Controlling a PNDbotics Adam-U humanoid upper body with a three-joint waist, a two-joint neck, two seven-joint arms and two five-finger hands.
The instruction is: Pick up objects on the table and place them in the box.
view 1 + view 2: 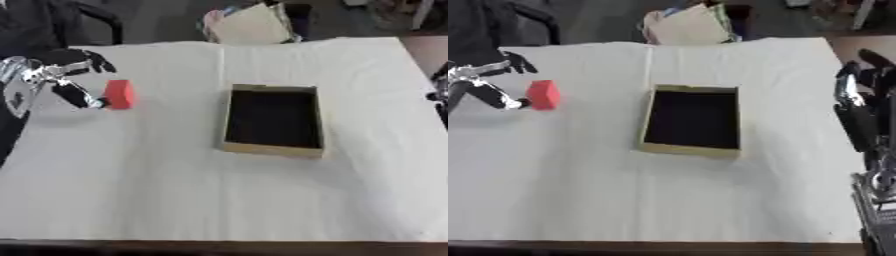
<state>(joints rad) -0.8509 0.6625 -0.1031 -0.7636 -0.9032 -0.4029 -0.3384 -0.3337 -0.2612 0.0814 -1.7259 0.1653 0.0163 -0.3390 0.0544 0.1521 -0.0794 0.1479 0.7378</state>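
Your left hand (54, 80) has fingers spread, thumb tip touching the red block (120, 94), not closed round it; block sits on the white table (175, 200), left of the open box (273, 121); right hand (859, 85) at right edge, fingers unclear.

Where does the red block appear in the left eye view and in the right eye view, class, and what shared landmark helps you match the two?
Left eye view: the red block sits upper left on the white table, beside the left hand.
Right eye view: the same block lies nearer the picture's left edge.
Shared landmark: the open cardboard box at the table's middle, to the block's right in both views.
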